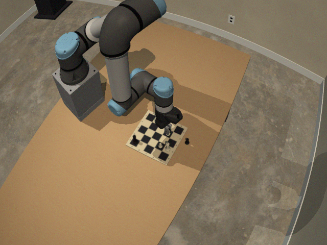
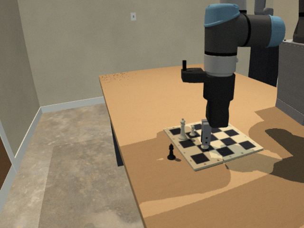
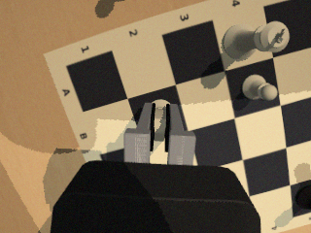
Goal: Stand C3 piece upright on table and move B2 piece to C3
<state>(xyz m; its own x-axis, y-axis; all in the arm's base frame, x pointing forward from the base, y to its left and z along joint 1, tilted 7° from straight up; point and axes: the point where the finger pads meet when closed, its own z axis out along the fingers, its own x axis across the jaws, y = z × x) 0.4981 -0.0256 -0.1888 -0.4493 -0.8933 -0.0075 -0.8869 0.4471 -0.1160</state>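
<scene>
My gripper (image 1: 167,132) (image 2: 205,144) (image 3: 159,117) is low over B2, its fingers shut on a pale chess piece (image 2: 204,147) (image 3: 161,103). The piece's round base shows beneath the fingertips on the dark square B2; the fingers hide most of its body. The piece looks upright. The board (image 1: 142,151) (image 2: 211,162) (image 3: 58,63) lies flat on the table. The dark square C3 (image 3: 218,142) is bare. A small black piece (image 1: 187,141) (image 2: 171,153) (image 3: 103,8) stands upright on the table, off the board beside its lettered A row.
A tall white king (image 1: 167,146) (image 2: 182,131) (image 3: 236,43) stands on A4. A white pawn (image 1: 160,145) (image 2: 192,131) (image 3: 254,87) stands on B4, close to the king. A black piece (image 1: 134,140) (image 3: 305,197) stands on the board's far corner square from A1's side.
</scene>
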